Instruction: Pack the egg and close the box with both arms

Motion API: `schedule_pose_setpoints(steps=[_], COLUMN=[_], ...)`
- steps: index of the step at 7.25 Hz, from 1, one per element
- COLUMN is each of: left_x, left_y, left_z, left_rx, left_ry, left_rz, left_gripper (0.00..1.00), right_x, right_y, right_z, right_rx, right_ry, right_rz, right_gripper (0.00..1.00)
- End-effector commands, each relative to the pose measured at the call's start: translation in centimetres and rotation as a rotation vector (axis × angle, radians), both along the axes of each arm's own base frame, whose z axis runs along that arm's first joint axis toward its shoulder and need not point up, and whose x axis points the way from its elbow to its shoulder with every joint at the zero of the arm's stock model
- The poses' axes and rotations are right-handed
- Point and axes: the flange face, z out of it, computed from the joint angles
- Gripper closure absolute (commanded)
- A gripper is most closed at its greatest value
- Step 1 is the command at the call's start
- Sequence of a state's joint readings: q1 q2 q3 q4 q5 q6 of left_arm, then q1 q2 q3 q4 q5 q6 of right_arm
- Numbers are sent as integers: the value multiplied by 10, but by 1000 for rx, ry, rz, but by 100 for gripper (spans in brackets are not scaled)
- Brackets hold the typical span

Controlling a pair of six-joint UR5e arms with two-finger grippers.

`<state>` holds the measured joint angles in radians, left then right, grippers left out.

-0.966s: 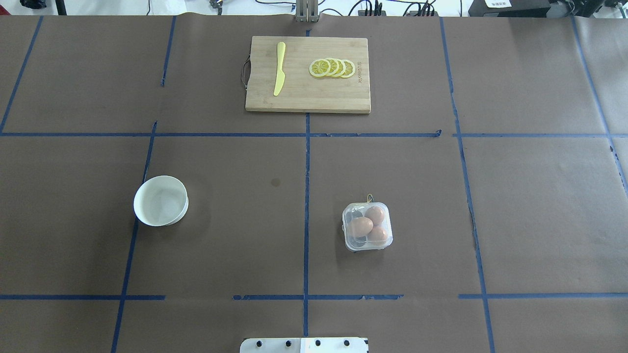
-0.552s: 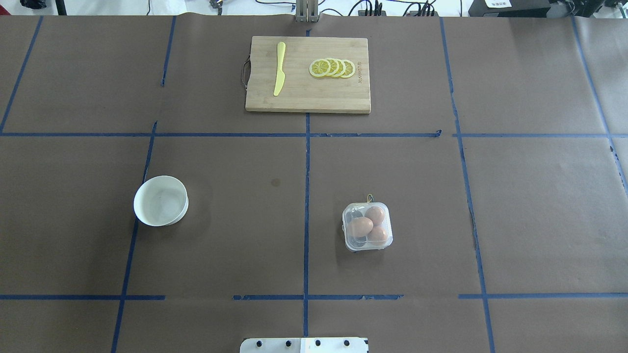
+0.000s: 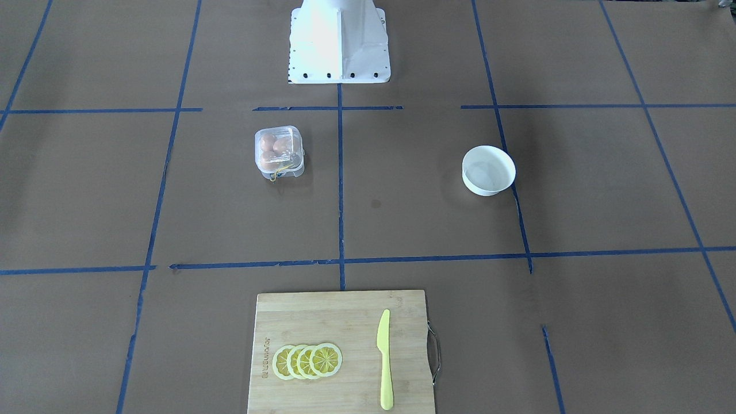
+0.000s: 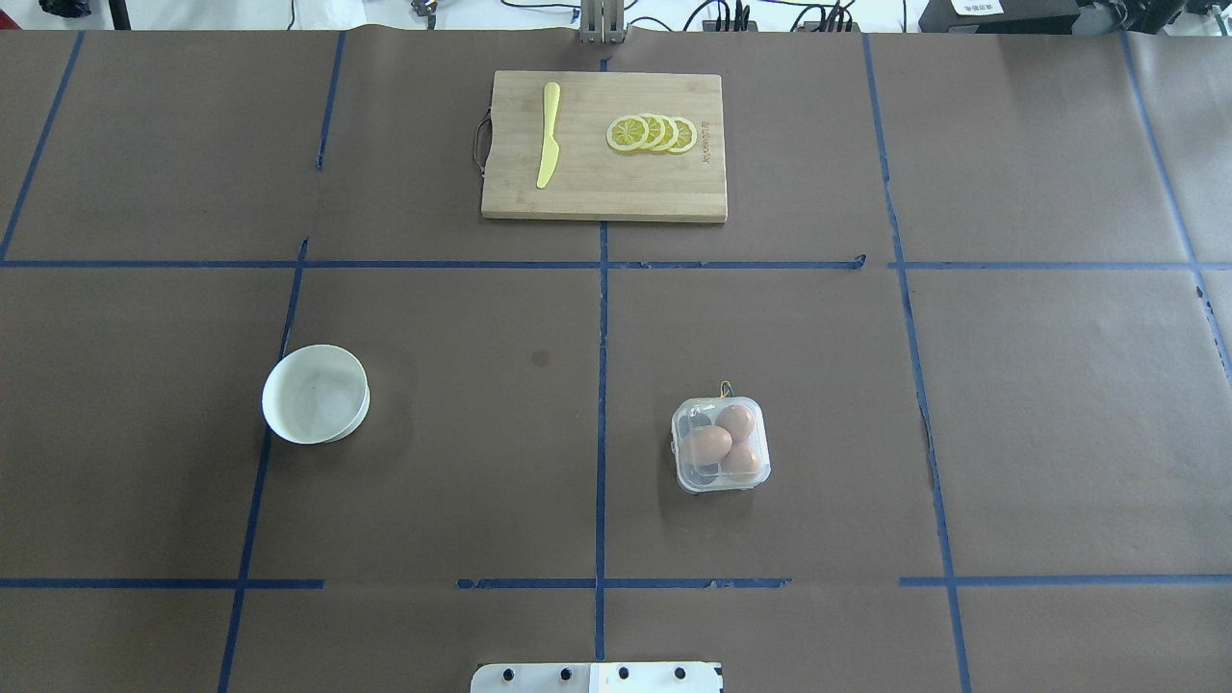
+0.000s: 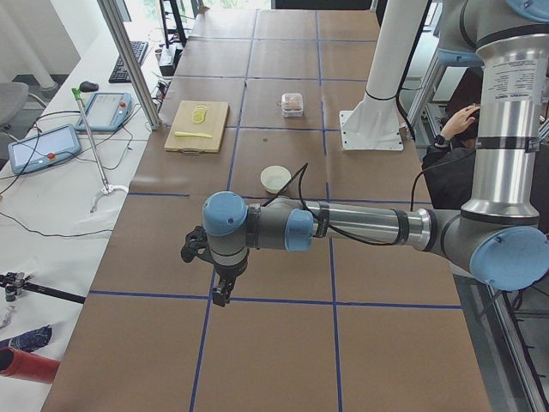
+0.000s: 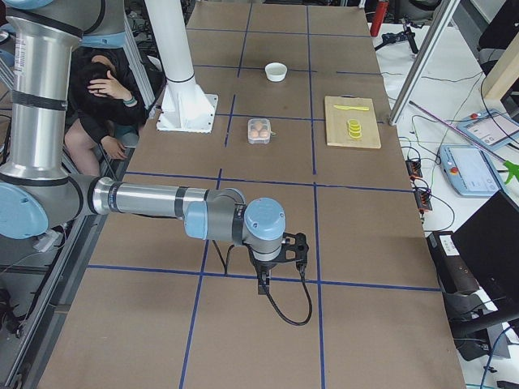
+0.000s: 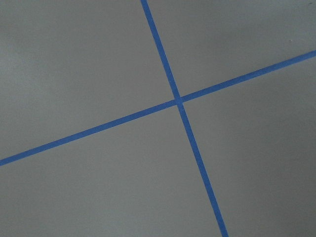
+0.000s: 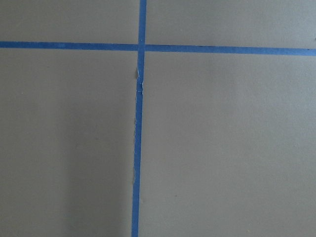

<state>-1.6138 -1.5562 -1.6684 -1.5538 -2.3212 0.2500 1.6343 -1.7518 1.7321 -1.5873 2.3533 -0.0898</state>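
Observation:
The clear box point(image 4: 687, 420) sits on the table to the right of the centre line, its lid down as far as I can tell, and a yellow string point(image 4: 726, 390) at its far edge. Three brown eggs lie in it, one of them large at the left point(image 4: 707, 444); I cannot tell which is the task's egg. The box also shows in the front-facing view point(image 3: 292, 161). The left gripper point(image 5: 220, 292) hangs near the table's left end, far from the box. The right gripper point(image 6: 263, 284) hangs near the right end. I cannot tell if either is open or shut.
An empty white bowl point(image 4: 316, 394) stands left of centre. A wooden cutting board point(image 4: 604, 188) at the far side carries a yellow knife point(image 4: 548, 135) and lemon slices point(image 4: 652, 133). The white pedestal point(image 3: 339, 40) stands at the near edge. A person point(image 6: 105, 89) sits beside it.

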Motion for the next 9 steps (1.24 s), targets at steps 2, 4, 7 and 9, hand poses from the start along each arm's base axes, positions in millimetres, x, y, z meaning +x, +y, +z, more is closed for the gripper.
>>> schedule_pose_setpoints(steps=[2,4,7,9], left_x=[0,1,4,11], left_y=[0,-2,-4,-4], left_z=[-5,-10,3,12], left_rx=[-17,-13,-68,-88], left_ry=[10,25,59,57], left_rz=[-56,-110,-186,-173], left_gripper=[0,0,0,0], right_x=[6,7,8,8], right_y=[3,4,3,1], right_z=[1,2,-1,-3], right_rx=[0,-3,5,8], right_ry=[-1,-3,-3,-2], right_rz=[13,17,19,19], right_gripper=[0,0,0,0])
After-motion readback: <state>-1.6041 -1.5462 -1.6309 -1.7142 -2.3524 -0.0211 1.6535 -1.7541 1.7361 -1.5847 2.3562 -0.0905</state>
